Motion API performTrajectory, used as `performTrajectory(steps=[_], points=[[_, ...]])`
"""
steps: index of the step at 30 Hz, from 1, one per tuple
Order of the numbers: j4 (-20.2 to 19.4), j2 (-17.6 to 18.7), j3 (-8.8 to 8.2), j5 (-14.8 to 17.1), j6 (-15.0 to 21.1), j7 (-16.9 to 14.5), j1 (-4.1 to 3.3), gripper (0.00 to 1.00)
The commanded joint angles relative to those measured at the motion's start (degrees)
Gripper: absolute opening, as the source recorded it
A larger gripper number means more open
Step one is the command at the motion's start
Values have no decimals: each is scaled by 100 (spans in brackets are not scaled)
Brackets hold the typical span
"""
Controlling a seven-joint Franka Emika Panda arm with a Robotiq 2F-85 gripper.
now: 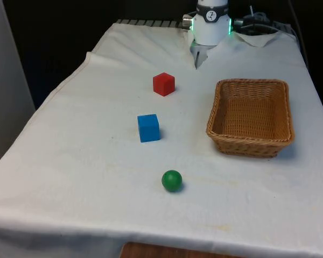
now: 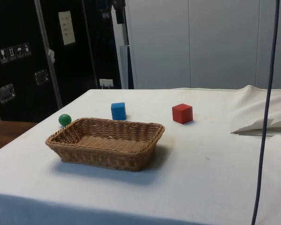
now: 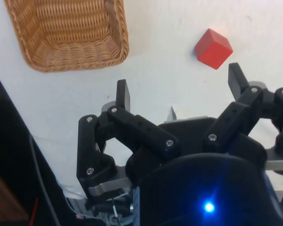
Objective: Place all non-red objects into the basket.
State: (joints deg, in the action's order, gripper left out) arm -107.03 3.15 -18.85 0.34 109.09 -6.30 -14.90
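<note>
A blue cube (image 1: 148,128) (image 2: 118,111) lies near the middle of the table. A green ball (image 1: 171,180) (image 2: 64,119) rests closer to the near edge. A red cube (image 1: 163,84) (image 2: 182,113) (image 3: 213,48) sits farther back. The wicker basket (image 1: 220,110) (image 2: 107,154) (image 3: 75,61) stands at the front view's right with nothing in it. My gripper (image 3: 179,82) hangs high above the cloth between the basket and the red cube. It is open, its fingers spread wide and holding nothing.
The robot's base (image 1: 210,24) stands at the table's far end, with rumpled cloth (image 2: 262,124) around it. A dark cable (image 2: 267,117) hangs down through the side view. White cloth lies bare between the objects and around the basket.
</note>
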Motion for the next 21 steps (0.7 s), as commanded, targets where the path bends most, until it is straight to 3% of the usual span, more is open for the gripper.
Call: performTrajectory(steps=[1,14,15,21], points=[[0,11,-11,-11,63,-57,11,100],[52,281,-166,46,498,-567,23,100],[23,241,-166,6,476,-504,6,100],[57,430,-229,80,745,-848,40,100]])
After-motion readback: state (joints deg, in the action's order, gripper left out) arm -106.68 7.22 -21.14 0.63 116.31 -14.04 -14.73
